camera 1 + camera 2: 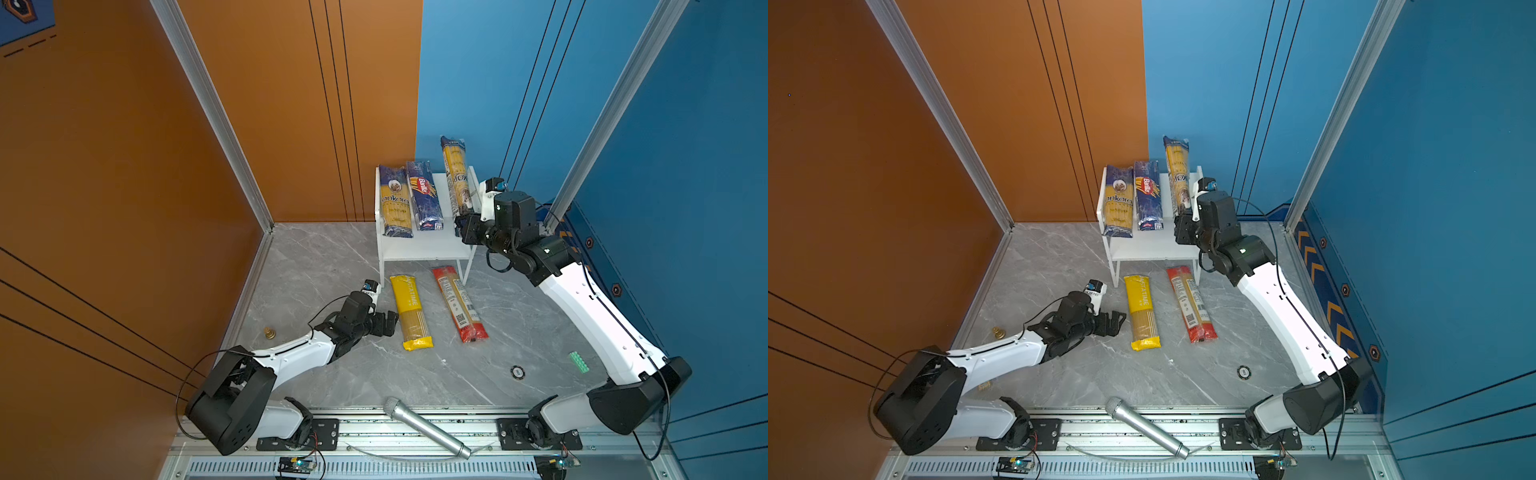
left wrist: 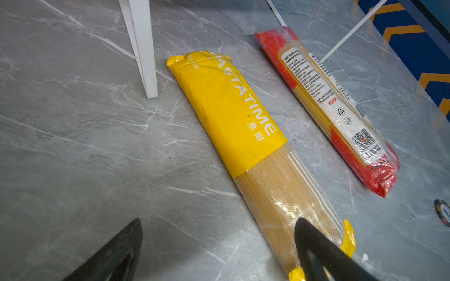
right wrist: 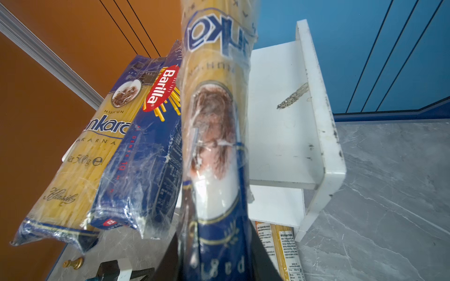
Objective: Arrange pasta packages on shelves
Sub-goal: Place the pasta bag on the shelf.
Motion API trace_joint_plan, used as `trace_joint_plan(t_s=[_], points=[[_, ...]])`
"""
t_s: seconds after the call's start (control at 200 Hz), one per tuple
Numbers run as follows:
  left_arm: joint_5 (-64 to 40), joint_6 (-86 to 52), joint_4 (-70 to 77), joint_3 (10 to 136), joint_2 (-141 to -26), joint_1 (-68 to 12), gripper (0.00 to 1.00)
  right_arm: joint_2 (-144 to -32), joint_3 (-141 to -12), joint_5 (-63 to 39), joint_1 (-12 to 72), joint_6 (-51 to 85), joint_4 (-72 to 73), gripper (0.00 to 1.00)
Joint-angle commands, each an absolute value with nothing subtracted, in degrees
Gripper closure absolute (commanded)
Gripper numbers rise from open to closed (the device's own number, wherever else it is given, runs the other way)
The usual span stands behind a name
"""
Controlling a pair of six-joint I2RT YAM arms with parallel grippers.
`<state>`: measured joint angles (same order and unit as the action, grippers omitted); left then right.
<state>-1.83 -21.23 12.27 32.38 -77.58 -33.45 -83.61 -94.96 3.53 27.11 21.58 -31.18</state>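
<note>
The white shelves (image 1: 428, 245) (image 1: 1154, 247) stand at the back wall. On the top board lie an ankara pasta package (image 1: 395, 203) (image 3: 80, 155) and the dark blue Barilla one (image 1: 424, 197) (image 3: 146, 150). My right gripper (image 1: 463, 226) (image 3: 216, 255) is shut on a second ankara bag (image 1: 455, 174) (image 3: 214, 146), tilted upward over the top board's right side. A yellow bag (image 1: 409, 311) (image 2: 231, 109) and a red-and-clear bag (image 1: 459, 303) (image 2: 328, 104) lie on the floor in front. My left gripper (image 1: 388, 322) (image 2: 219, 220) is open, one finger over the yellow bag's near end.
A silver microphone (image 1: 424, 428) lies across the front rail. A small brass piece (image 1: 269, 332) sits by the orange wall. A round chip (image 1: 516, 372) and a green block (image 1: 579, 361) lie near the right arm. A rack leg (image 2: 143, 48) stands close to the yellow bag.
</note>
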Motion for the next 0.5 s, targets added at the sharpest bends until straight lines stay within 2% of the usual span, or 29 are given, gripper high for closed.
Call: trace_joint_plan(t_s=[0.0,0.491], points=[[-2.29,-20.57,11.91,33.4,-77.56,-34.2,0.02,-83.06,-96.59,6.83,27.41,19.38,-20.31,1.0],[-2.3,-20.32,11.92,33.33,-77.74,-33.92,0.02,-83.77,-95.95,9.01,28.01,19.9,-19.8,0.98]])
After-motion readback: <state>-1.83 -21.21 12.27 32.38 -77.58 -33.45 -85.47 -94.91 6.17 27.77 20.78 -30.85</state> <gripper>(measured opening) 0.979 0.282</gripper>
